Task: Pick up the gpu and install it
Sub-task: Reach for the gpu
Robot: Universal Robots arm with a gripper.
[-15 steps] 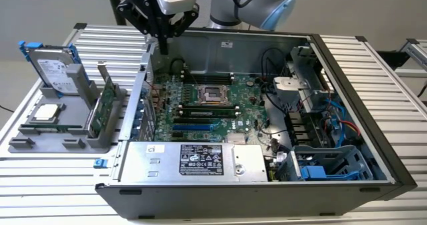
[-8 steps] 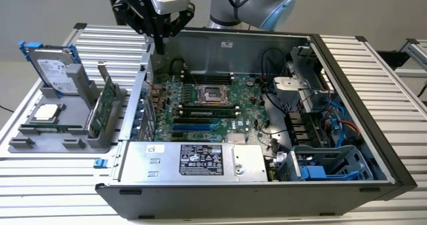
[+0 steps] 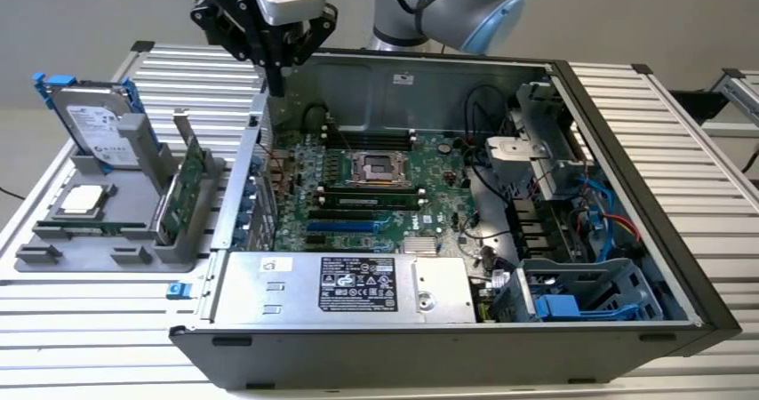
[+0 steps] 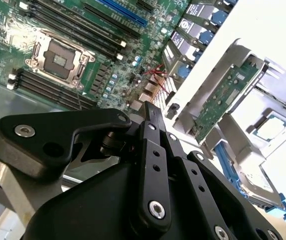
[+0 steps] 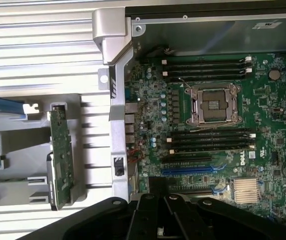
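The gpu point(image 3: 190, 185) is a thin green card standing on edge in a grey holder point(image 3: 113, 244), at the exterior view's left of the open computer case point(image 3: 664, 240). It also appears in both wrist views, gpu point(image 4: 218, 100) and gpu point(image 5: 61, 155), with its silver bracket at one end. My gripper point(image 3: 276, 82) hangs high over the case's rear left corner, above and behind the card and well apart from it. Its black fingers point(image 4: 150, 117) meet at the tip, shut with nothing between them. The gripper point(image 5: 157, 184) points down at the motherboard's edge.
The motherboard point(image 3: 368, 196) lies inside the case with an empty processor socket point(image 5: 214, 104), memory sticks and a blue slot point(image 5: 185, 170). A hard drive point(image 3: 95, 124) with a blue frame and a square processor chip point(image 3: 81, 200) sit in the same holder. The power supply point(image 3: 344, 284) fills the case's front left part.
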